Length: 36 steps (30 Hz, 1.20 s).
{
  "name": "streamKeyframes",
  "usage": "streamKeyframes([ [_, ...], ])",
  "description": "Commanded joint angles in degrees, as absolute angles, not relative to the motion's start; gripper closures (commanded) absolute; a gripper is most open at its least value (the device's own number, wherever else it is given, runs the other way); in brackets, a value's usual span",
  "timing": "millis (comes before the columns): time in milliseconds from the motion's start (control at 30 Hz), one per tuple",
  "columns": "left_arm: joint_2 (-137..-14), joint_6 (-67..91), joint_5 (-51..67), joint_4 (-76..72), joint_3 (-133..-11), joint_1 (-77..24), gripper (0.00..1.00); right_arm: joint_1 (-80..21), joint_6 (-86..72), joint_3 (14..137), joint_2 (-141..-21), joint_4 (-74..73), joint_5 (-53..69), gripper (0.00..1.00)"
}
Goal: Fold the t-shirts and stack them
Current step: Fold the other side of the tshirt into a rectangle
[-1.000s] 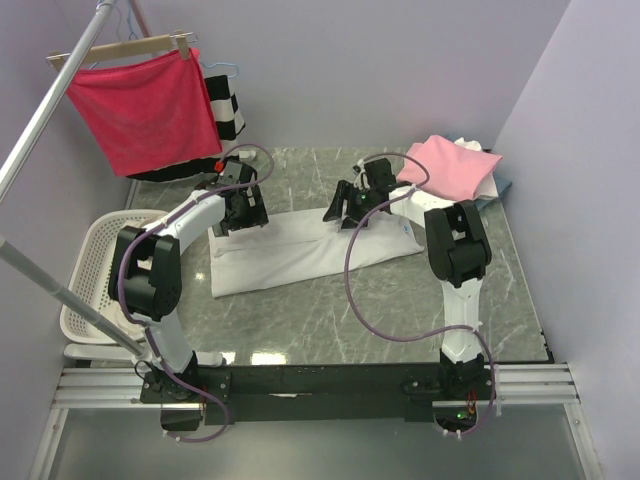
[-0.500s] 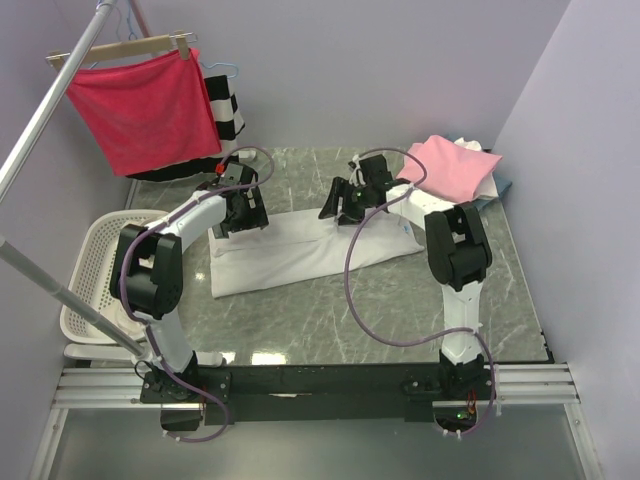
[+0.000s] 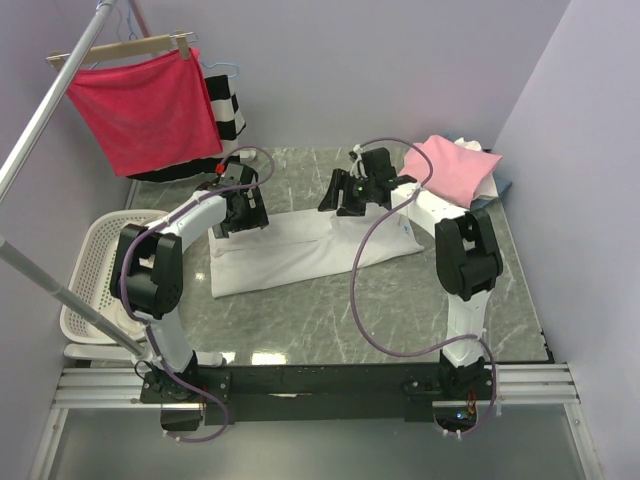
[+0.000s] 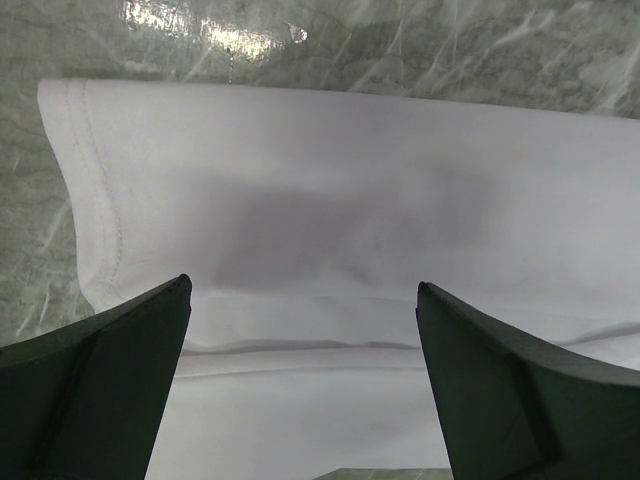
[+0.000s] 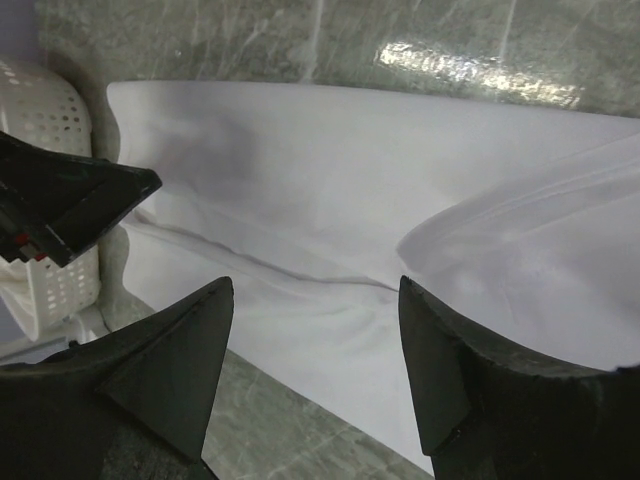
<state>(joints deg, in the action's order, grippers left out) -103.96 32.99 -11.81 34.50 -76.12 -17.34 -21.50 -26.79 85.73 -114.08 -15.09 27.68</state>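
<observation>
A white t-shirt (image 3: 300, 252) lies folded into a long band across the middle of the marble table; it fills the left wrist view (image 4: 330, 220) and the right wrist view (image 5: 330, 200). My left gripper (image 3: 238, 215) is open and empty over the band's far left end. My right gripper (image 3: 340, 200) is open and empty, raised over the band's far edge right of centre. A pink t-shirt (image 3: 450, 165) lies on top of a pile with white and blue-grey cloth at the back right.
A white perforated basket (image 3: 95, 270) stands at the table's left edge; it also shows in the right wrist view (image 5: 40, 120). A red cloth on a wooden hanger (image 3: 145, 105) and a black-and-white striped garment (image 3: 228, 110) hang from a rail at back left.
My right gripper has lifted and drawn back toward the far edge, away from the white t-shirt. The left gripper and the shirt have stayed in place.
</observation>
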Motion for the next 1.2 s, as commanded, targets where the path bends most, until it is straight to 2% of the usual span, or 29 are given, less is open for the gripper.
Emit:
streamKeyframes([
  [0,-104.41,31.99,-11.43,33.49,-76.38,-17.49,0.00,-21.62,-29.00,85.34,-115.92,-11.51,33.04,0.26],
  [333,-104.68,32.08,-10.99,33.31,-76.82,-17.49,0.00,-20.83,-28.66,87.36,-124.80,-13.71,31.55,0.26],
  [433,-104.94,31.82,-11.25,33.57,-77.25,-17.49,0.01,-20.48,-27.43,88.15,-124.02,-18.62,25.16,0.26],
  [567,-104.59,31.38,-13.09,33.84,-76.99,-17.49,0.01,-19.34,-26.19,81.60,-117.63,-21.80,19.17,0.25],
  [700,-104.50,31.38,-13.19,33.05,-75.77,-17.49,0.00,-19.07,-23.38,69.19,-106.46,-12.41,23.71,0.25],
  [867,-105.91,32.17,-10.73,30.94,-75.50,-17.49,0.01,-18.37,-20.75,66.09,-95.65,-13.08,22.33,0.24],
  [1067,-105.03,31.38,-3.00,24.45,-73.65,-18.63,0.00,-15.04,-24.86,66.45,-93.69,-26.09,7.57,0.24],
  [1167,-105.82,29.45,1.48,22.16,-74.79,-19.60,0.01,-12.93,-28.81,59.34,-90.62,-23.31,6.06,0.24],
])
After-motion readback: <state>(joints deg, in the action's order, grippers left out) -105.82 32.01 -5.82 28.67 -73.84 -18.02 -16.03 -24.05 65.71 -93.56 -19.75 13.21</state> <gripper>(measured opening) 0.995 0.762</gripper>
